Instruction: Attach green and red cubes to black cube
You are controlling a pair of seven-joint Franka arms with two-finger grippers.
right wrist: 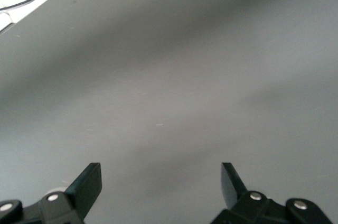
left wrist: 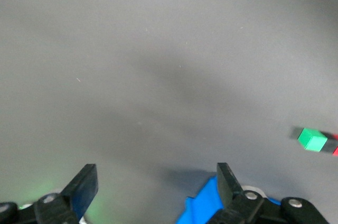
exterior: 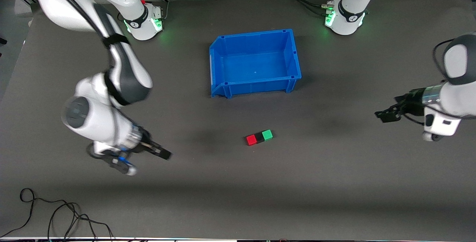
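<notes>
The three little cubes sit in a short row on the grey mat point(exterior: 334, 182), about midway between the two arms and nearer the front camera than the blue bin point(exterior: 255, 63). The red cube point(exterior: 251, 140) is at the end toward the right arm, the green cube point(exterior: 267, 135) at the end toward the left arm, and the black cube point(exterior: 259, 137) is squeezed between them, touching both as far as I can make out; it is so close in tone to the mat that its edges are hard to pick out. The row runs slightly aslant, the red end a touch nearer the front camera.

Neither tool is anywhere near them. The right gripper point(exterior: 163, 153) hangs over bare mat toward the right arm's end of the table, well apart from the red cube. Its fingers point(right wrist: 87, 184) stand wide apart with nothing between them, and its wrist view takes in mostly grey mat, with a bright white area and a dark cable past the mat's edge.

The left gripper point(exterior: 383, 115) is over bare mat toward the left arm's end, well clear of the green cube. It too is spread wide and empty-handed, touching nothing. From its wrist view the green cube point(left wrist: 312, 139) shows off at the edge, with a sliver of red beside it, and a corner of the blue bin point(left wrist: 198, 208) peeks in between the fingers point(left wrist: 84, 187).

I can't read any brand, label or writing on the cubes or the bin.
</notes>
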